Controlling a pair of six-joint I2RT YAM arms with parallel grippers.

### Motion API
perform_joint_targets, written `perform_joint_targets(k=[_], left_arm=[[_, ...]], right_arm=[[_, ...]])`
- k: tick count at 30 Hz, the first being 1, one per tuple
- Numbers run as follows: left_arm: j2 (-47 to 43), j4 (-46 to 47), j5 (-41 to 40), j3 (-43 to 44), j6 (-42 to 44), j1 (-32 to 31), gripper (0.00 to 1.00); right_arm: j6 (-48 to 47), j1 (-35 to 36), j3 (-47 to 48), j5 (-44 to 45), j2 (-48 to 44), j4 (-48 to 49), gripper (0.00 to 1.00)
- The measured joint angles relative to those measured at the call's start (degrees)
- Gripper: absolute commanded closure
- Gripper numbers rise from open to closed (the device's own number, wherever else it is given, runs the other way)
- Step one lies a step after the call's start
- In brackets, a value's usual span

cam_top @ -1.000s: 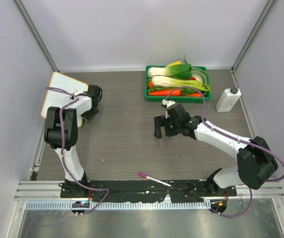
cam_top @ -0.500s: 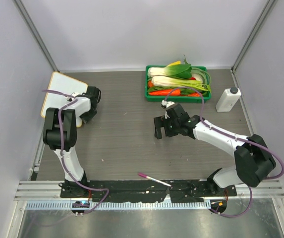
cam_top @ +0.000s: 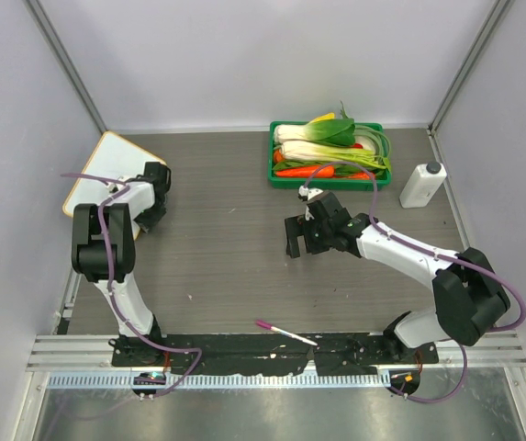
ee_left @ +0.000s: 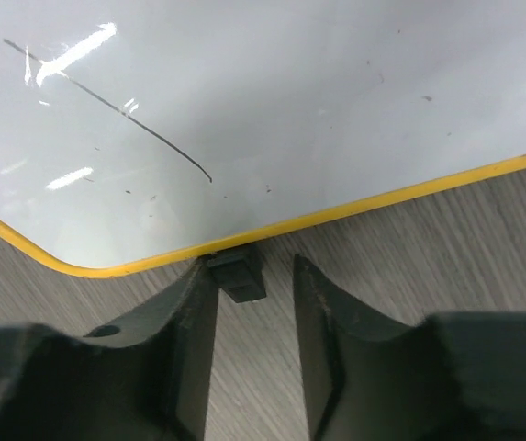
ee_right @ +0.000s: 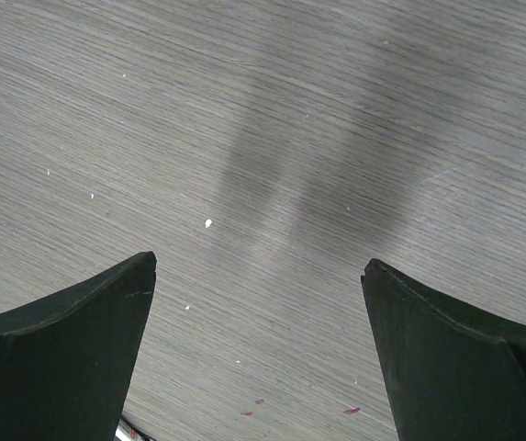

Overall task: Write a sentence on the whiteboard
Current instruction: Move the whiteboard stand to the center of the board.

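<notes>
While the overhead camera looks down, the whiteboard [cam_top: 97, 170] sits askew in the far-left corner of the wood-grain table [cam_top: 235, 266], with the left gripper [cam_top: 151, 197] at its right-hand edge. The right gripper [cam_top: 295, 234] hangs over bare table near the middle, well apart from the board. A green tray [cam_top: 329, 184] of vegetables stands at the far side, a white bottle [cam_top: 423, 184] just to its right. A pink marker [cam_top: 285, 333] lies at the near edge between the two arm bases.

From the left wrist, the whiteboard [ee_left: 290, 110] fills the upper frame, its yellow-orange rim [ee_left: 382, 197] curving round a corner. A thin dark line [ee_left: 152, 138] crosses its white face. The left gripper [ee_left: 253, 271] has its fingers narrowly parted on either side of a small black clip foot [ee_left: 240, 276] under the rim. A gap shows on the foot's right side. The finger on its left appears to touch it, though the angle leaves that unsure.

From the right wrist, the right gripper [ee_right: 261, 265] shows both fingers spread wide above the table [ee_right: 272, 119], their shadows falling on the grain.
</notes>
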Motion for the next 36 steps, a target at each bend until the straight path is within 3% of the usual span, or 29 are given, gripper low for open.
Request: perform_joint_targets(k=[8,22,36], left_arm=[[0.0,-1.2,0.1,0.0,0.7,0.0,1.0],[-3.9,2.0,1.9,-5.0,1.0,-1.0,1.0],[-10.0,2.4,1.6,-12.7,-0.6,-17.9,1.0]], right_arm=[[0.0,0.0,0.0,0.0,0.0,0.0,0.01],[0.0,-0.2,0.0,-0.3,-1.2,-0.1,0.01],[0.9,-0.8,0.0,2.7,-9.6,-2.4,0.01]])
